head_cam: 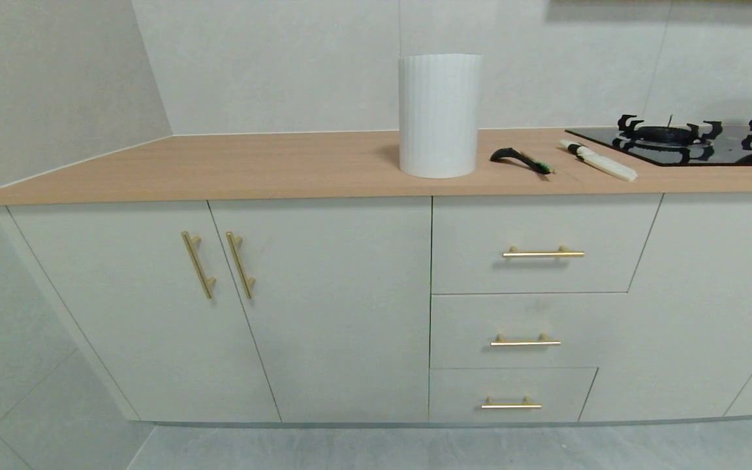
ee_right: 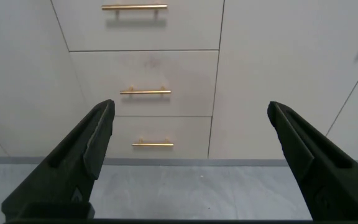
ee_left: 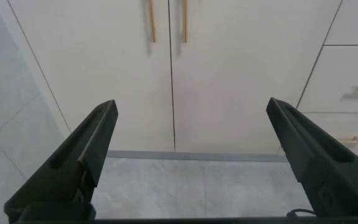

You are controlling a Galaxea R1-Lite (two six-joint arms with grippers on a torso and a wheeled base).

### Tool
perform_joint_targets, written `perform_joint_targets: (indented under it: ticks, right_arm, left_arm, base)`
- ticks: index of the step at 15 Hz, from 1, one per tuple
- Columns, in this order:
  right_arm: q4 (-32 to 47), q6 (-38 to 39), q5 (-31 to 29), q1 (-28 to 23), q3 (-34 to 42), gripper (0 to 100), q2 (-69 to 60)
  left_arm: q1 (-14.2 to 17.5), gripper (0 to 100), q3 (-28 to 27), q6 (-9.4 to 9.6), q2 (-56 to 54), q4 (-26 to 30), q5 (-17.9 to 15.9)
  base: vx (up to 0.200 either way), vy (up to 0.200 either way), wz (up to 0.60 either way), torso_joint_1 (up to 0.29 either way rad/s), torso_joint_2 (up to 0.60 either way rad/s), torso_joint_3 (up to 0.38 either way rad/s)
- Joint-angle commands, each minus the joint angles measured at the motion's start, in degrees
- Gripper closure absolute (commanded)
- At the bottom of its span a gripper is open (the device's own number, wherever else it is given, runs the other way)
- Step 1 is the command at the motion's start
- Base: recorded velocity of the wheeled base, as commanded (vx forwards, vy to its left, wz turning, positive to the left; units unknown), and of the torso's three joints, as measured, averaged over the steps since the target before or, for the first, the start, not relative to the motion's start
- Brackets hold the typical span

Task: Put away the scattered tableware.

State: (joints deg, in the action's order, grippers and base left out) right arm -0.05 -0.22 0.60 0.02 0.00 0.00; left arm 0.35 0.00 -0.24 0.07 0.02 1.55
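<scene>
- Both gape wide, holding nothing: left hand (ee_left: 191, 104) low before the doors (ee_left: 229, 62), right hand (ee_right: 190, 106) before the drawers (ee_right: 145, 74).
- Farther, on the worktop (head_cam: 252, 166): black utensil (head_cam: 519, 158) and white utensil (head_cam: 598, 160) lie between holder (head_cam: 439, 115) and hob (head_cam: 676, 143).

No writing, label, number or sign can be read here. The white ribbed container (head_cam: 439, 114) on the table (head_cam: 252, 166), the cupboard doors (head_cam: 330, 307) and the drawer fronts (head_cam: 532, 222) show plain surfaces. Any marking on the black-handled utensil (head_cam: 521, 158) or the pale knife (head_cam: 598, 160) near the hob (head_cam: 683, 140) is too small to tell.
</scene>
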Motion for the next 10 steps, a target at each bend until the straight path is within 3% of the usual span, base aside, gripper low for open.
perform_joint_targets:
  ticks: [1,5,10]
  right_arm:
    - [-0.04,-0.04,0.02,-0.02,0.00,0,0.09]
    - [-0.04,0.04,0.02,-0.02,0.00,0,0.00]
    - [-0.04,0.04,-0.07,-0.02,0.00,0,0.00]
  left_arm:
    - [0.00,0,0.00,-0.02,0.01,0.06,0.03]
    - [0.00,0,0.00,0.07,0.01,0.06,-0.05]
    - [0.00,0,0.00,0.07,0.01,-0.02,-0.05]
  base:
    - [0.200,0.000,0.00,0.002,0.00,0.002]
    - [0.200,0.000,0.00,0.004,0.00,0.002]
    - [0.000,0.000,0.00,0.000,0.00,0.000]
